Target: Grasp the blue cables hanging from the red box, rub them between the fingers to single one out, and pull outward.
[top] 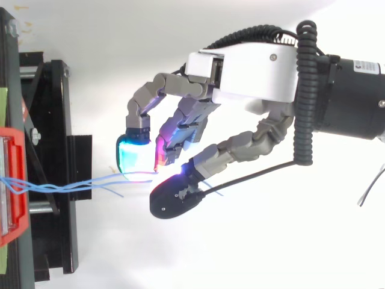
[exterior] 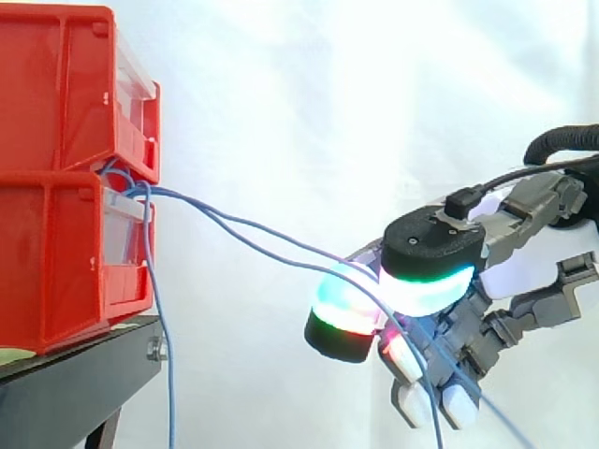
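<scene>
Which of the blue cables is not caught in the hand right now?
The cable dropping straight down beside the black stand. The other cables stretch from the red bins across to the hand, pinched between its pads.

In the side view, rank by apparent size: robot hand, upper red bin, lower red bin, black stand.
robot hand, possibly just nearer the camera
upper red bin and lower red bin, alike
black stand

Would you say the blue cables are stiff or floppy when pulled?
Probably floppy: the blue cables sag, and one strand hangs straight down from the red box. Thin and likely smooth, they may slip from the hand.
</scene>
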You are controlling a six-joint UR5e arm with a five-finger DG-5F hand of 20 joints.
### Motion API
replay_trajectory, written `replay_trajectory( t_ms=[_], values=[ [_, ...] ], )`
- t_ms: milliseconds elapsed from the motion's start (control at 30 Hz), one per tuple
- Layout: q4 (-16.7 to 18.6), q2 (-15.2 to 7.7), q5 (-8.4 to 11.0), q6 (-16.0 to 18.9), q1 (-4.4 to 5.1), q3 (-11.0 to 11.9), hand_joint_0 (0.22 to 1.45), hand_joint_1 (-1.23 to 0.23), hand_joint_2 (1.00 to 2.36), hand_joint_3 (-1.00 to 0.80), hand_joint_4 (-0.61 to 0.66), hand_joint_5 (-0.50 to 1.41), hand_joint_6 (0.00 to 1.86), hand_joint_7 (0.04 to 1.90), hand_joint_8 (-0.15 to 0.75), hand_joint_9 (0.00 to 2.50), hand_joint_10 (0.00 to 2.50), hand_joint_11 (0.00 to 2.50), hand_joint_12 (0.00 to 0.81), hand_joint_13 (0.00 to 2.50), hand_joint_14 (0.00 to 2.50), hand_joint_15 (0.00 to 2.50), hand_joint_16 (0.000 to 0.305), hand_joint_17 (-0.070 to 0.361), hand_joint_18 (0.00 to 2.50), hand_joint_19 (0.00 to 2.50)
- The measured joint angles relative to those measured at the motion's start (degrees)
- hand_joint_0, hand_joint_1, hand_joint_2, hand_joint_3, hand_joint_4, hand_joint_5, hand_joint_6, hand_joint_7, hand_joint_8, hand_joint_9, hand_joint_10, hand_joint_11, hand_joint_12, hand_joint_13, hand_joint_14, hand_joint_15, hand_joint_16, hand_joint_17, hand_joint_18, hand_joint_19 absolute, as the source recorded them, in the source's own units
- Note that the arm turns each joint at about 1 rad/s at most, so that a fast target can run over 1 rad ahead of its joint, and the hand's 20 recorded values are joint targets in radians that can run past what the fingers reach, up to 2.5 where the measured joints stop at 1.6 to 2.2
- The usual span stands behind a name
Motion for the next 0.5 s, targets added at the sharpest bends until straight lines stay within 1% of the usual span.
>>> replay_trajectory(
  t_ms=[67,100,167,233,267,333,500],
  values=[
    [0.01,0.00,0.00,0.01,0.00,0.00,0.61,-0.87,1.00,-0.50,0.08,-0.19,0.90,0.86,0.286,0.97,0.02,0.67,0.387,0.95,0.02,0.49,0.051,0.114,0.86,0.53],
    [0.03,0.00,-0.02,0.00,0.00,0.00,0.58,-0.83,1.00,-0.50,0.09,-0.18,0.90,0.87,0.287,0.98,0.02,0.66,0.390,0.95,0.02,0.50,0.051,0.115,0.87,0.53],
    [0.08,0.00,-0.03,-0.01,0.00,0.00,0.57,-0.81,1.00,-0.50,0.09,-0.18,0.89,0.87,0.294,0.99,0.02,0.66,0.399,0.96,0.02,0.49,0.052,0.116,0.88,0.53],
    [0.09,0.00,-0.04,0.00,0.00,0.00,0.55,-0.75,1.00,-0.50,0.09,-0.17,0.88,0.88,0.298,1.01,0.02,0.66,0.398,0.96,0.02,0.49,0.052,0.118,0.88,0.54],
    [0.08,0.00,-0.04,0.01,0.00,0.00,0.55,-0.74,1.00,-0.50,0.09,-0.17,0.88,0.88,0.298,1.01,0.02,0.66,0.399,0.96,0.02,0.50,0.052,0.118,0.88,0.53],
    [0.06,0.00,-0.05,0.03,0.00,0.00,0.54,-0.69,1.00,-0.50,0.08,-0.16,0.87,0.90,0.306,1.03,0.02,0.67,0.404,0.98,0.02,0.49,0.052,0.118,0.89,0.54],
    [0.05,0.00,-0.08,0.03,0.00,0.00,0.56,-0.65,1.00,-0.50,0.08,-0.15,0.86,0.93,0.308,1.05,0.02,0.66,0.402,0.98,0.02,0.49,0.052,0.117,0.89,0.54]
  ],
)
